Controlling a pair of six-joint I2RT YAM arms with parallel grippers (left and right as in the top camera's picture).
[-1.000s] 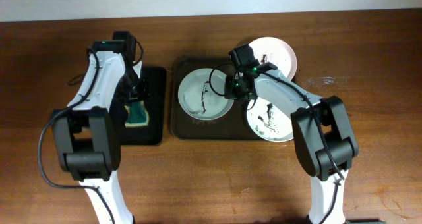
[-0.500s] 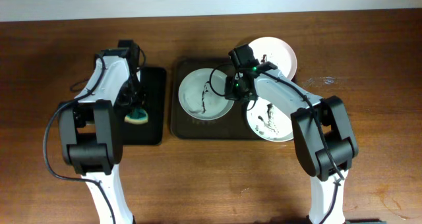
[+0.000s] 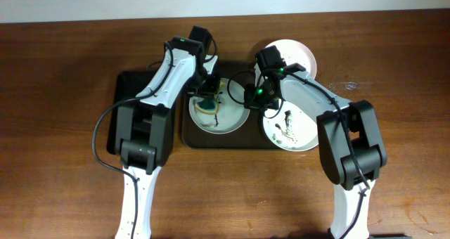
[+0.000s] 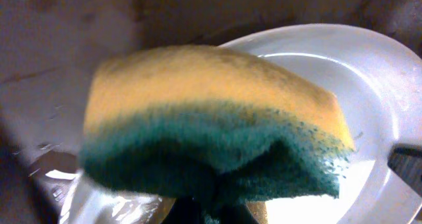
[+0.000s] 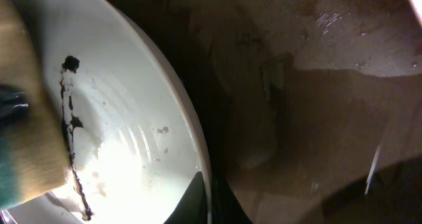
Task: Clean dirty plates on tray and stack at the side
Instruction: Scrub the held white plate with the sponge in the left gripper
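Observation:
Three white plates carry black streaks. One plate lies in the dark brown tray. A second plate overlaps the tray's right rim. A third plate lies at the back right. My left gripper is shut on a yellow and green sponge and holds it on the tray's plate. My right gripper is shut on that plate's right rim. The right wrist view shows the plate's black streak beside the sponge.
A smaller black tray lies left of the brown tray, partly under my left arm. Bare wood-grain tabletop spreads to the left, right and front. The two arms are close together over the brown tray.
My left arm has swung right from the black tray to the plate in the brown tray, carrying the sponge. My right gripper has stayed on the plate's rim.

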